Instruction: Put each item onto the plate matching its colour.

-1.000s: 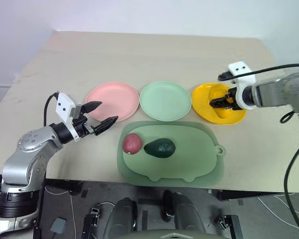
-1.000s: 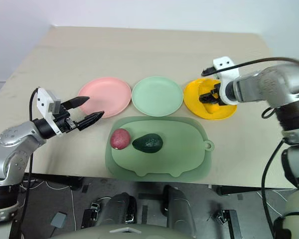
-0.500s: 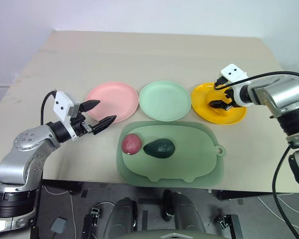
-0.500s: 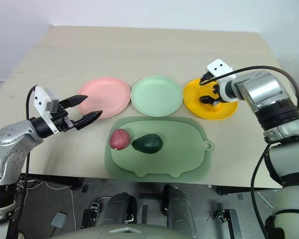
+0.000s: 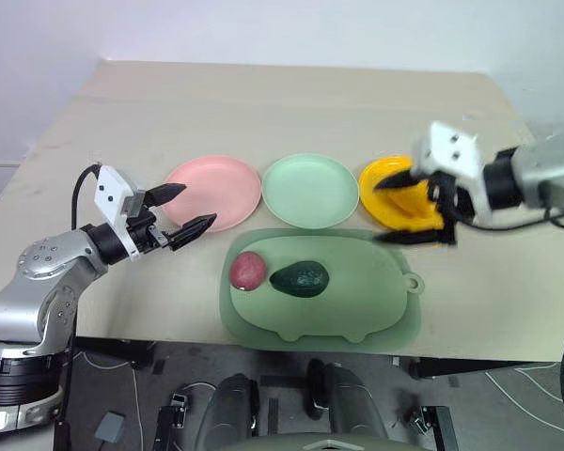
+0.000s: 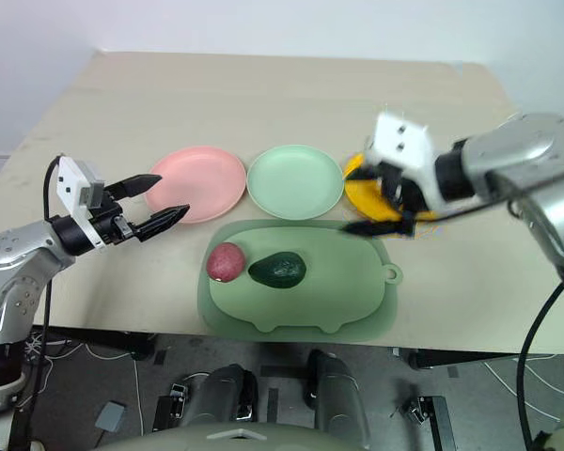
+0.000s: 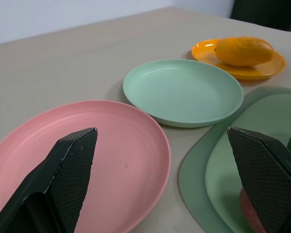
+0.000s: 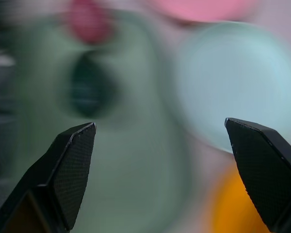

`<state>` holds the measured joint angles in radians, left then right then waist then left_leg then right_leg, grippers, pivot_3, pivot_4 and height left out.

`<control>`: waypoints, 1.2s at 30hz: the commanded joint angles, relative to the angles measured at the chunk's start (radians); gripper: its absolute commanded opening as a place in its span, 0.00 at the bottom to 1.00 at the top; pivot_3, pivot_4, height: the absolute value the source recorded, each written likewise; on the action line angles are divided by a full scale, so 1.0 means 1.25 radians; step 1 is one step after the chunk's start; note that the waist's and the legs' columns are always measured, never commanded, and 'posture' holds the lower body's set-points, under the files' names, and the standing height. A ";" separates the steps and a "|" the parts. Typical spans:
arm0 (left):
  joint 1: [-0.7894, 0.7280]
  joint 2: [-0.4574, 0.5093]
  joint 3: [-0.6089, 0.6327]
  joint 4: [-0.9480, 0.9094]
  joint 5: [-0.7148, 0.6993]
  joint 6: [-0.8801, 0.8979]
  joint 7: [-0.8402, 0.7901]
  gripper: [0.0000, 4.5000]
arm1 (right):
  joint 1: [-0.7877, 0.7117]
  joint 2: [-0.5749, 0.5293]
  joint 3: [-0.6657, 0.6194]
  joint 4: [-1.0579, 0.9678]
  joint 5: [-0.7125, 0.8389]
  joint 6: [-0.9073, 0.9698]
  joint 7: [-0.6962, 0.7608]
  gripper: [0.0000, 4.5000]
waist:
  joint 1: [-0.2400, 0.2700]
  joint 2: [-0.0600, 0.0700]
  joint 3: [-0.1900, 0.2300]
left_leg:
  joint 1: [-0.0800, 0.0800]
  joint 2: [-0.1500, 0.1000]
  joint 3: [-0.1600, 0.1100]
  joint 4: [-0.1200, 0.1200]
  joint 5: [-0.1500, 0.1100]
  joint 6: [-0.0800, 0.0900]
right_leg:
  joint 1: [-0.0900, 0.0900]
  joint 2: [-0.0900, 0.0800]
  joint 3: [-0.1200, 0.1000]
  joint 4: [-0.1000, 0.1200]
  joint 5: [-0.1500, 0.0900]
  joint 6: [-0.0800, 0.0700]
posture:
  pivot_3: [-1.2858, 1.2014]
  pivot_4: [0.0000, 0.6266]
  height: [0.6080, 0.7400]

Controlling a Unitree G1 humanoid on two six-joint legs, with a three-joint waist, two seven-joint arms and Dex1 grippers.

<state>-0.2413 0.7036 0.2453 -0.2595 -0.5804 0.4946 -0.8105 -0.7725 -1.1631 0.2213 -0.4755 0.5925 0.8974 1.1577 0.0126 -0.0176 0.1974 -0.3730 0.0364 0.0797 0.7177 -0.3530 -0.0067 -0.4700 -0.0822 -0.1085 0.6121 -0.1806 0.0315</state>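
Your right gripper (image 5: 415, 209) has pulled back off the orange-yellow plate (image 7: 254, 72) since a second ago, swinging toward the tray mat, and its fingers, partly open then, now stand spread wide with nothing between them. The mango (image 7: 244, 51) it was over lies on that plate, released.

Nearest you, the large green tray mat (image 5: 357, 301) sits at the table's front edge. On it the reddish-purple fruit (image 5: 248, 271) rests at the left, and the dark green avocado (image 5: 299, 279) lies just beside it, to its right; the two look close but you cannot tell whether they touch.

Your left gripper (image 5: 190, 209) hovers to the left of the mat, over the table (image 5: 263, 103), pointing toward the pink plate (image 5: 221, 188). Its fingers are spread apart and empty.

Behind the mat, the three plates stand in a row: pink on the left, pale mint green plate (image 5: 310, 191) in the middle, orange-yellow on the right. The pink and mint plates are bare.
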 commanded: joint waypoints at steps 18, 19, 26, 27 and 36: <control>-0.020 0.002 -0.013 -0.036 -0.027 0.022 -0.021 1.00 | -0.026 0.207 0.199 -0.091 -0.113 0.169 -0.183 1.00 | -0.001 0.000 0.000 | 0.000 -0.001 0.000 0.000 0.000 -0.001 | 0.000 0.000 0.000 0.001 0.000 0.000 | 0.52 0.24 1.00; -0.021 0.002 -0.014 -0.036 -0.026 0.022 -0.021 1.00 | -0.031 0.218 0.211 -0.086 -0.122 0.167 -0.187 1.00 | -0.001 0.000 0.000 | 0.000 -0.001 0.000 0.000 0.000 -0.001 | 0.000 0.000 0.000 0.001 0.000 0.000 | 0.52 0.24 1.00; -0.021 0.006 -0.008 -0.039 -0.028 0.022 -0.019 1.00 | -0.042 0.273 0.259 -0.056 -0.170 0.152 -0.193 1.00 | -0.001 -0.001 0.000 | 0.000 -0.001 0.000 0.000 0.000 -0.001 | 0.000 0.000 0.000 0.001 0.000 0.000 | 0.52 0.24 1.00; -0.018 0.007 -0.006 -0.042 -0.029 0.023 -0.018 1.00 | -0.042 0.280 0.264 -0.048 -0.177 0.149 -0.194 1.00 | -0.001 -0.001 0.000 | 0.000 -0.001 0.000 0.000 0.000 -0.001 | 0.000 0.000 0.000 0.001 0.000 0.000 | 0.52 0.24 1.00; 0.002 0.012 0.011 -0.070 -0.050 0.043 -0.013 1.00 | -0.027 0.306 0.296 0.011 -0.238 0.106 -0.191 1.00 | -0.001 -0.001 0.000 | 0.000 -0.001 0.000 0.000 0.000 -0.001 | 0.000 0.000 0.000 0.001 0.000 0.000 | 0.52 0.24 1.00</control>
<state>-0.2394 0.7037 0.2243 -0.3082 -0.6226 0.5438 -0.8256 -0.8028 -0.7825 0.5934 -0.4515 0.3152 1.0543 0.9142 0.0108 -0.0183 0.1969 -0.3729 0.0347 0.0792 0.7181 -0.3524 -0.0076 -0.4699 -0.0818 -0.1086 0.6132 -0.1806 0.0312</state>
